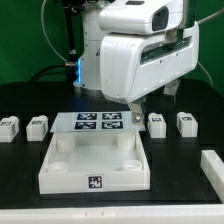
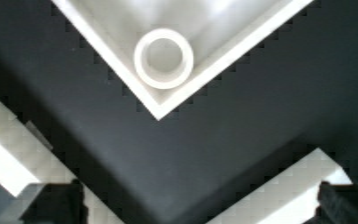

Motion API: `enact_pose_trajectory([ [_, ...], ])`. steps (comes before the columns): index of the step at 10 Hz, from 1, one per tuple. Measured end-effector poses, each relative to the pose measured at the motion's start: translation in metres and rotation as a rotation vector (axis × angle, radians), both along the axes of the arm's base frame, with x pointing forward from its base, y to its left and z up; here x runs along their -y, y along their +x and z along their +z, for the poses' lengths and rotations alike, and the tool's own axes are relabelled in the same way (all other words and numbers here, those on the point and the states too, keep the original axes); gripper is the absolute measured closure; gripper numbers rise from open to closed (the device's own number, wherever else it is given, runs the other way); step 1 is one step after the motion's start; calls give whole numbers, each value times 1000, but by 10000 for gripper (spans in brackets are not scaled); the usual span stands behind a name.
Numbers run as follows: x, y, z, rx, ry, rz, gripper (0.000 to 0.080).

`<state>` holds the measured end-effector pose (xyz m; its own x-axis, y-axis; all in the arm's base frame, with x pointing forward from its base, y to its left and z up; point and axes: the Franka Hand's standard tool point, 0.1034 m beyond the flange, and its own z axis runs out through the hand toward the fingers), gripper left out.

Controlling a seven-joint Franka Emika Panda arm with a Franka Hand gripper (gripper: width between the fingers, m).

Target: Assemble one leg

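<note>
Four small white legs lie in a row on the black table: two at the exterior view's left [image 1: 10,126] [image 1: 37,126] and two at its right [image 1: 156,124] [image 1: 186,123]. The large white square panel [image 1: 92,165] lies in front of them. My gripper [image 1: 154,104] hangs above the table near the right pair of legs and the panel's far right corner. In the wrist view the gripper [image 2: 197,208] is open and empty, with dark fingers [image 2: 51,205] wide apart. That view shows a panel corner with a round socket [image 2: 163,55]. No leg shows in the wrist view.
The marker board [image 1: 95,122] lies behind the panel, between the two pairs of legs. A white block [image 1: 212,170] sits at the exterior view's lower right edge. The arm's large white body fills the upper right.
</note>
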<state>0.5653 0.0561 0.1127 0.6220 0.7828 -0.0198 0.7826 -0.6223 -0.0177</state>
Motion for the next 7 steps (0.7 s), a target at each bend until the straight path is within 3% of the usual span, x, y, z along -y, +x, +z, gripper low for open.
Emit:
enact_pose_trajectory([
  [7, 0, 0, -1, -1, 0, 0, 150],
])
